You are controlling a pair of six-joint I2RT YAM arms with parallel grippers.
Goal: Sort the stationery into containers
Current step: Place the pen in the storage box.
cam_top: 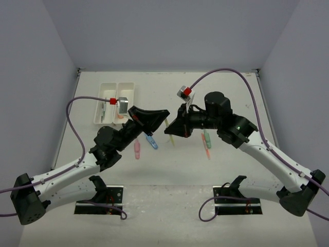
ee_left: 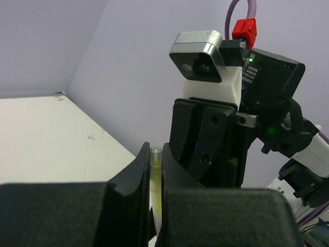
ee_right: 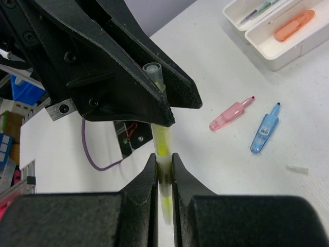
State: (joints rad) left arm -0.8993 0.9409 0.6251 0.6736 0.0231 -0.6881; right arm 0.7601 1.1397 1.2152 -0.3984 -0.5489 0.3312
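1. The right gripper (ee_right: 163, 165) is clamped on the yellow marker (ee_right: 161, 141), low on the barrel. A short length of the marker sticks out past its fingertips.
2. The left gripper (ee_left: 156, 160) is closed on the same marker, just above the right fingertips and near the clear end. The marker is held off the table (cam_top: 231, 92), spanning the two tools.
3. The step is judged to be a hand-over from right to left. The trays (cam_top: 105, 86) lie beyond the left gripper on its outer side, well apart from the right one.
4. The left grip should be confirmed firm before anything is released. Only the right jaws are to be opened.
5. The right tool should be drawn back along the barrel, away from the left fingertips. A sideways pull could lever the marker out of the left grip.
6. The two sets of fingertips sit very close together, so contact between them should be watched during the withdrawal.
7. An orange piece (ee_right: 294, 24) lies in the compartment nearer the right gripper, and thin pens (ee_right: 257, 11) lie in the farther one. The pen compartment is judged the likelier target for the marker, but this is not certain.
8. A pink piece (ee_right: 231, 114) and a blue piece (ee_right: 264, 135) lie on the table below the tools. They should not be swept when the left arm is swung to the trays.
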